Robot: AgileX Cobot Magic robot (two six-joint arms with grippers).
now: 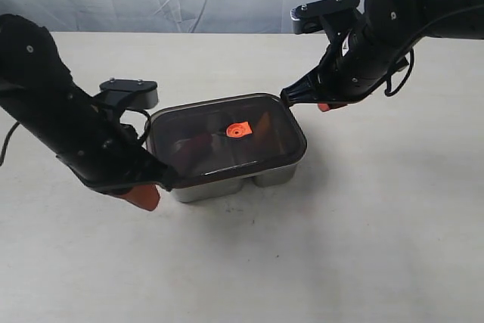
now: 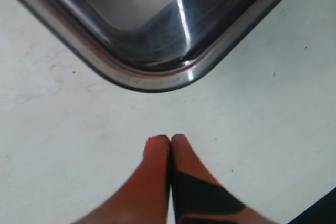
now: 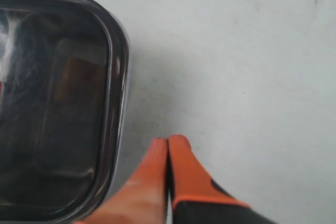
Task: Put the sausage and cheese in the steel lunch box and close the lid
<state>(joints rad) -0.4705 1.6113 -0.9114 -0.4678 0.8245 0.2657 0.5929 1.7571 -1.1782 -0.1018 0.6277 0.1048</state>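
Lid (image 1: pixel 204 122) is on, orange valve tab (image 1: pixel 239 130) up, over the steel lunch box (image 1: pixel 227 185) mid-frame on the desk (image 1: pixel 363 247). The sausage (image 1: pixel 198 146) and cheese (image 1: pixel 265 122) show dimly beneath. Left end effector (image 1: pixel 142 196), tips pressed together and empty, sits just off the lower-left corner. Right end effector (image 1: pixel 330 106), likewise pressed together, is beside the upper-right corner.

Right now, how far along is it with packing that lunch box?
Nearly done. The lid sits on the steel lunch box, with the sausage and cheese dimly showing beneath. The left gripper and right gripper are shut, empty, beside it. Possibly left: pressing it tight.
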